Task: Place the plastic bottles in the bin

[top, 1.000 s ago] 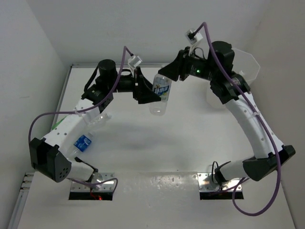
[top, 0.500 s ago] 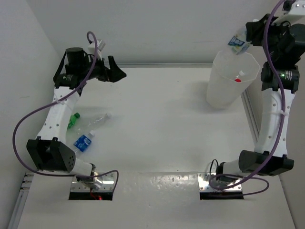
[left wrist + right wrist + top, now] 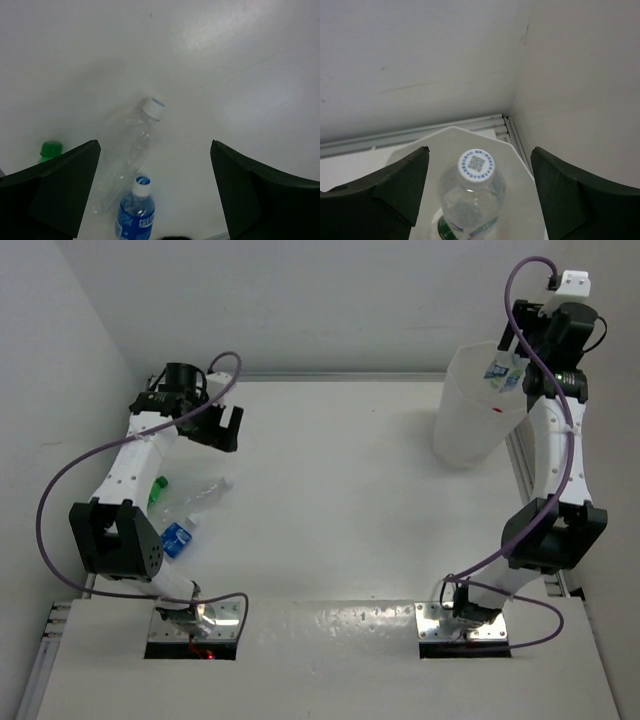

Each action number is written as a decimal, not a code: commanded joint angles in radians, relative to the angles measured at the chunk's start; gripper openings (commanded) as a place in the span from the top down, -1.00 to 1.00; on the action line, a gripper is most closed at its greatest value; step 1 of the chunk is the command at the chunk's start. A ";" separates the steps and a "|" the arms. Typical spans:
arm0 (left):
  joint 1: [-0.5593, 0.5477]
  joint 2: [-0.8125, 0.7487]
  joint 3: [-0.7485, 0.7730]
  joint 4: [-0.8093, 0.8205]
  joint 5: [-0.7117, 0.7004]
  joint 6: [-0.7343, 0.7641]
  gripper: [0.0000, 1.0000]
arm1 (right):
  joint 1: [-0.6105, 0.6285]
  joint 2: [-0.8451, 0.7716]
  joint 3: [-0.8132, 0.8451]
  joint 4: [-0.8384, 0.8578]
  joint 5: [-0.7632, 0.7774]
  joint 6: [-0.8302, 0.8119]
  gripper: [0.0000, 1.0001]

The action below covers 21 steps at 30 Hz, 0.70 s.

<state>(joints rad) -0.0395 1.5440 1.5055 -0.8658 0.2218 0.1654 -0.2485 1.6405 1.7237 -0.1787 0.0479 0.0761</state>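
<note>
- 1 bottle (image 3: 476,165) hanging cap-up between the fingers of the right gripper (image 3: 479,149), with a gap on each side. Open, then, and gripping nothing.
- Held high over the mouth of the bin (image 3: 470,430) at the desk's far right corner, probably so the bottle falls straight inside.
- 3 more bottles lying on the desk (image 3: 340,500) at the left: a clear bottle (image 3: 127,150), a blue-labelled bottle (image 3: 135,217) just beside its base, and a green bottle (image 3: 50,149) near them.
- Left gripper (image 3: 220,430) spread wide and empty above those 3, looking down on the clear one, probably to line up the next pick.
- Best gripped across the body, since a bottle on its side may roll.
</note>
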 commanded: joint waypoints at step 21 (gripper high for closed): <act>-0.031 0.327 -0.222 0.090 -0.351 0.284 -0.21 | 0.167 -0.304 -0.124 -0.110 -0.310 0.011 -0.69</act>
<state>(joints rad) -0.0620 1.8313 1.2556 -0.8146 -0.1143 0.4259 -0.0937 1.3548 1.6131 -0.2764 -0.2218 0.1146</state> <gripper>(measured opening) 0.657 0.843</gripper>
